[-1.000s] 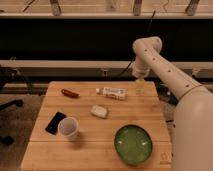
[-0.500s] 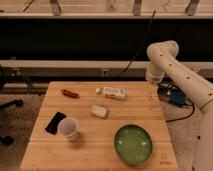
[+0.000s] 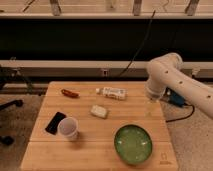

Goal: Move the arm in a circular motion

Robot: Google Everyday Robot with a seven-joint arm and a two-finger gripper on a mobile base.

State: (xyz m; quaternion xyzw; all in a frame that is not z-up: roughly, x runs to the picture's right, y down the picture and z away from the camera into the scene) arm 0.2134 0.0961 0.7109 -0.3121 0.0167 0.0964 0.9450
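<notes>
Camera view. A wooden table (image 3: 45, 150) carries six small things. The arm (image 3: 175, 80), glossy white with small dark dots, enters from the right edge of the picture, bends at a rounded joint above the table's far right corner, and descends from there. Its slim pale tip, the gripper (image 3: 151, 106), hangs well above the table's right edge, toward the far right corner; it holds nothing, and how far it is open cannot be told. A green bowl (image 3: 133, 144) sits near the near right corner. A white cup (image 3: 68, 128) stands toward the near left corner, with a black flat object (image 3: 54, 122) touching it on the left. A pale block (image 3: 99, 111) lies at the table's centre. Near the far edge lie a red elongated item (image 3: 69, 93), left of centre, and a white packet (image 3: 111, 92), right of centre.
</notes>
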